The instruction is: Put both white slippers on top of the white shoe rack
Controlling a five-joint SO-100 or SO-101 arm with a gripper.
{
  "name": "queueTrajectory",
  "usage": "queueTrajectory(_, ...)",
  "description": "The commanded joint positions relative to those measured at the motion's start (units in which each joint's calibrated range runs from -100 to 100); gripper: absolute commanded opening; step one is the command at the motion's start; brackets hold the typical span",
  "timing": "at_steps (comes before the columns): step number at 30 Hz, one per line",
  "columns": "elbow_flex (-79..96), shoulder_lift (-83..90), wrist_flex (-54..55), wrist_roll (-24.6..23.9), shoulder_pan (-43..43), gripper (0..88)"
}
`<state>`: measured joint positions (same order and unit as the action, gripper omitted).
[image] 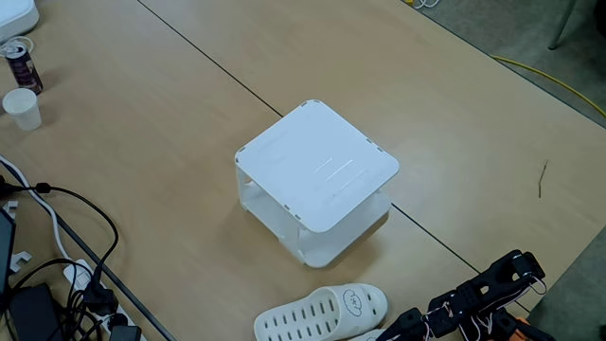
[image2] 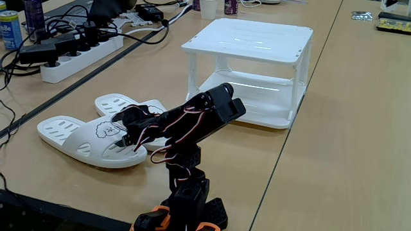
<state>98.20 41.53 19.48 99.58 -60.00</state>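
The white shoe rack [image: 317, 170] stands mid-table, its flat top [image2: 250, 40] bare. Two white slippers lie flat on the table side by side: the nearer one [image2: 74, 136] carries a small black face drawing, the other [image2: 122, 104] lies just behind it. In a fixed view one slipper [image: 317, 314] lies at the bottom edge, in front of the rack. My black arm reaches down to the nearer slipper; the gripper [image2: 124, 132] is at its strap end, fingers apart over the slipper's edge. The gripper's tip [image: 396, 329] sits next to the slipper's toe end.
A power strip [image2: 77, 54] with tangled black cables [image: 57, 275] lies left of the slippers. A paper cup [image: 21, 107] and a can [image: 21, 62] stand far off. The arm's base [image2: 186, 208] is clamped near the table's front edge.
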Motion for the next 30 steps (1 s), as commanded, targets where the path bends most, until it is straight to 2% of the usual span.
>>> queueTrajectory(1, -2.08, -0.09, 1.31, 0.42, -0.03, 15.5)
queueTrajectory(4, -3.35, -0.09, 1.31, 0.42, -0.12, 3.4)
queueTrajectory(6, -3.89, -0.09, 1.31, 0.42, -0.03, 0.3)
queueTrajectory(14, -11.28, -0.09, 1.31, 0.42, 0.30, 0.8)
queueTrajectory(20, -23.55, -0.09, 0.27, 0.42, 4.90, 0.8)
queueTrajectory(30, -44.30, -0.09, -9.91, 0.42, 6.05, 0.8)
